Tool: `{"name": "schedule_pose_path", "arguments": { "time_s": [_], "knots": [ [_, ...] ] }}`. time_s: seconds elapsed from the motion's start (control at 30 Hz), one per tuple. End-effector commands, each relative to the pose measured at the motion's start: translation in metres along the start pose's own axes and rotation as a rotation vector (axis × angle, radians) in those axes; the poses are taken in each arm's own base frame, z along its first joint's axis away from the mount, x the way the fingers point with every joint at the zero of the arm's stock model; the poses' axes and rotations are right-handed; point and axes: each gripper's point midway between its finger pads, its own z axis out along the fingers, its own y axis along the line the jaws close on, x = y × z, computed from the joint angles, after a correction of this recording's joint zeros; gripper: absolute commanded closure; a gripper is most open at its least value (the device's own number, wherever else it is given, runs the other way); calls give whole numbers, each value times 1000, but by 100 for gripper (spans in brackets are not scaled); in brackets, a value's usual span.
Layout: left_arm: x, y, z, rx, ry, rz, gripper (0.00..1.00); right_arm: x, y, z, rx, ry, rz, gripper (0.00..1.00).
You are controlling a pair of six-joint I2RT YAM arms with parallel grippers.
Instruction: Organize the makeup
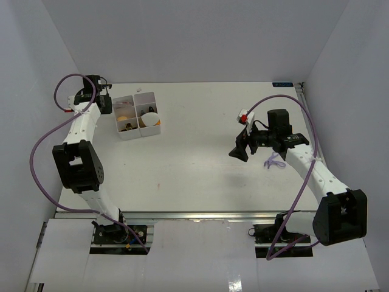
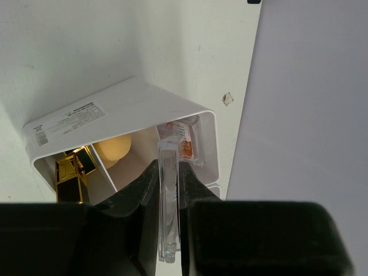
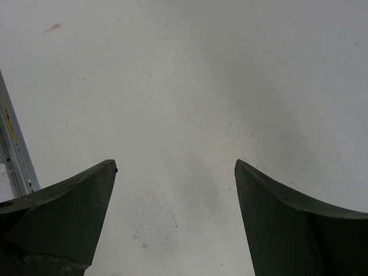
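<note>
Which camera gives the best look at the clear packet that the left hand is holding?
The left wrist view: the clear packet stands edge-on, pinched in the left hand. In the top view it is too small to see; the right wrist view misses it entirely.

Top view: bright, even, diffuse light from overhead. The table [image 1: 200,170] reads near-white with no glare. A faint, soft shadow lies on it beneath the right gripper [image 1: 239,149]. Focus is uniform.

Left wrist view: the left fingers [image 2: 135,207] are near-black, underexposed and soft at the bottom edge. The box [image 2: 132,100] label is sharp. The gold lipstick [image 2: 69,172] glints. The clear packet [image 2: 168,230] shows thin edge highlights.

Right wrist view: dimmer and grey. The right fingers [image 3: 57,213] are blurred, with a broad soft shadow on the table between them.
</note>
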Motion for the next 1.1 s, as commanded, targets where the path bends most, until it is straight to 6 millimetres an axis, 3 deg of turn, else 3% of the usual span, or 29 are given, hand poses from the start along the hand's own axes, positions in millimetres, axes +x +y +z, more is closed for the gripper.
{"name": "schedule_pose_path", "arguments": {
  "time_s": [0.0, 0.17, 0.5, 0.63, 1.0, 1.07],
  "knots": [
    [-7, -7, -7, 4, -12, -3, 91, -12, 1, -4, 2, -50, -41, 10],
    [-7, -8, -6, -1, -16, 7, 88, -12, 1, -4, 0, -53, -42, 10],
    [-3, -18, 8, -13, 1, 29, 62, -14, 0, -8, 7, -60, -43, 10],
    [0, -20, 10, -7, 15, 35, 58, -14, 0, -8, 8, -61, -43, 10],
    [6, -33, 0, 59, 41, 51, 51, -14, 1, -8, 4, -63, -39, 10],
    [5, -38, -5, 78, 40, 53, 45, -13, 1, -8, 4, -62, -39, 10]
  ]
}}
